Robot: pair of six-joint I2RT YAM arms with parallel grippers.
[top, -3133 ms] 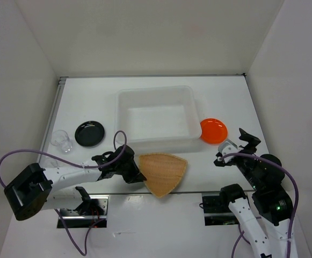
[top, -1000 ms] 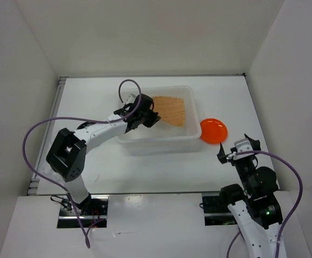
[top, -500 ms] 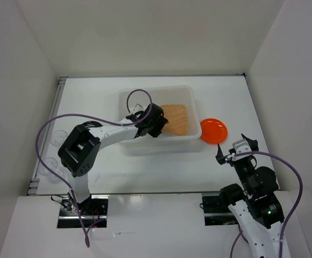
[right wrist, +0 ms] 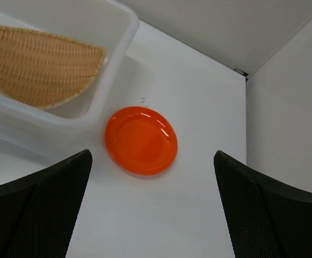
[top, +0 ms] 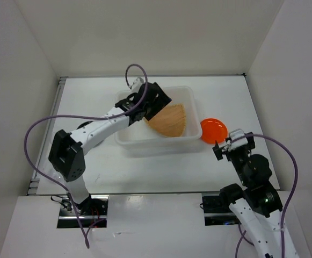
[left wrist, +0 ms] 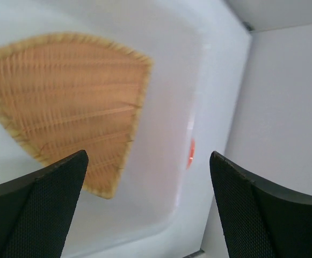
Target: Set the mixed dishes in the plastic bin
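**Item 1, woven dish** [top: 169, 119]: tan, rounded-triangle. It sits inside the plastic bin [top: 156, 147], in the right half, close to the right wall. It lies flat and does not lean on that wall.

**Item 2, left gripper** [left wrist: 149, 156]: above the bin and over the dish. Its jaws are spread wide with nothing in them, and the dish lies clear of both fingers [left wrist: 37, 215].

**Item 3, orange plate** [right wrist: 141, 141]: on the table [right wrist: 198, 97], outside the bin, just beside its right wall and not touching it.

**Item 4, right gripper** [right wrist: 152, 154]: hovers over the orange plate, jaws at full spread, empty.

**Handling note:**
- The dish looks delivered, so your step is most likely the left arm's exit.
- Keep the left arm's fingers above the rim as you swing it away. That way neither finger hooks the woven edge or the bin wall.
- Bring the right arm down only once the left is out of its way.
- The plate looks shallow and slick. Take it by the rim on the side away from the bin, where a finger has room.
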